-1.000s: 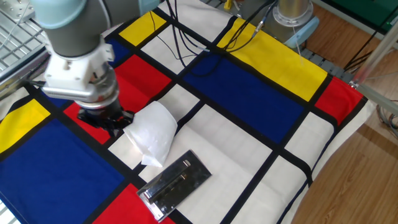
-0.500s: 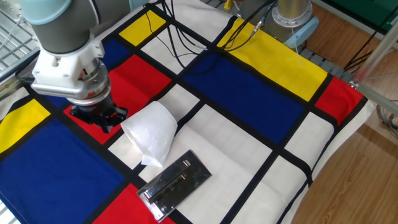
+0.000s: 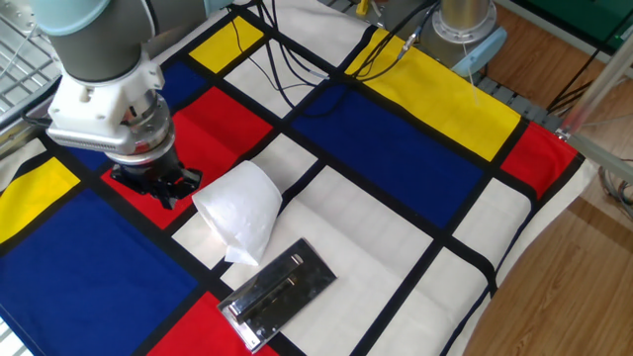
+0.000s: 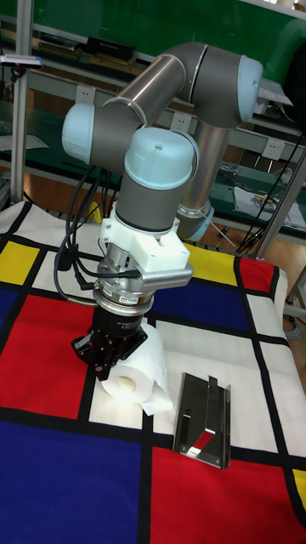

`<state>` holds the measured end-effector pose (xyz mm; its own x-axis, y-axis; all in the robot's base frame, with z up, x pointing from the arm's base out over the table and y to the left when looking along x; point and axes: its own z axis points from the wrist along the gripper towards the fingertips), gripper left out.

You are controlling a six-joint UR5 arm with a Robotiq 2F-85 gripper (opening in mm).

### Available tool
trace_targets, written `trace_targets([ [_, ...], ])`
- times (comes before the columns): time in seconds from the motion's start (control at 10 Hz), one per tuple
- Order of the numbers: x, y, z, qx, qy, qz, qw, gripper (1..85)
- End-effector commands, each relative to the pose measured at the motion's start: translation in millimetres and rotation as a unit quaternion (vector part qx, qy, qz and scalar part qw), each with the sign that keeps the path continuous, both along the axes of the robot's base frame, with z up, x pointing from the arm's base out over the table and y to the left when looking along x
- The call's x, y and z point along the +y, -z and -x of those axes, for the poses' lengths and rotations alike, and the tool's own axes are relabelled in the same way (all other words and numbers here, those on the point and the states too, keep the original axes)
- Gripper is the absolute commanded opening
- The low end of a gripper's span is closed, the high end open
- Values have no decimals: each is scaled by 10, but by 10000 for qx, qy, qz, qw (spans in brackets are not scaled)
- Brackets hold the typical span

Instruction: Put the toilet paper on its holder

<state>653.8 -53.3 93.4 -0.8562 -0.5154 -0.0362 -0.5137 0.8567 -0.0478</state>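
The toilet paper [image 3: 240, 210] lies on its side on a white square of the cloth, a loose sheet trailing toward the holder. In the tall fixed view its tan core [image 4: 127, 384] faces the camera. The holder [image 3: 278, 293], a shiny chrome plate with a slim bar, lies flat just in front of the roll, and shows as the holder [image 4: 203, 418] to the roll's right. My gripper [image 3: 166, 192] hangs low over the red square just left of the roll, apart from it. Its dark fingers [image 4: 104, 359] look spread, with nothing between them.
A cloth of red, blue, yellow and white squares [image 3: 396, 148] covers the table. Black cables [image 3: 297, 69] run across its far side. A metal post on a blue base [image 3: 465, 30] stands at the back. The table's right edge drops to a wooden floor [image 3: 584, 277].
The gripper has shifted left and slightly back, away from the roll. The roll and the holder have stayed where they were.
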Motion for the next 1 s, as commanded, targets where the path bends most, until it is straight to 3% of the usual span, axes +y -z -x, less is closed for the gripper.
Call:
trace_targets([
  [0.0, -103, -15, 7, 10, -149, 183, 9997, 50],
  [0.2, -42, -11, 38, 58, 182, 49, 9998, 210],
  [0.5, 35, -9, 51, 77, 840, -129, 9964, 223],
  [0.6, 35, -10, 18, 13, 1013, -144, 9947, 280],
  [0.8, 67, -12, -14, -45, 1210, -224, 9924, 480],
  [0.9, 99, -13, -15, -38, 1293, -289, 9912, 500],
])
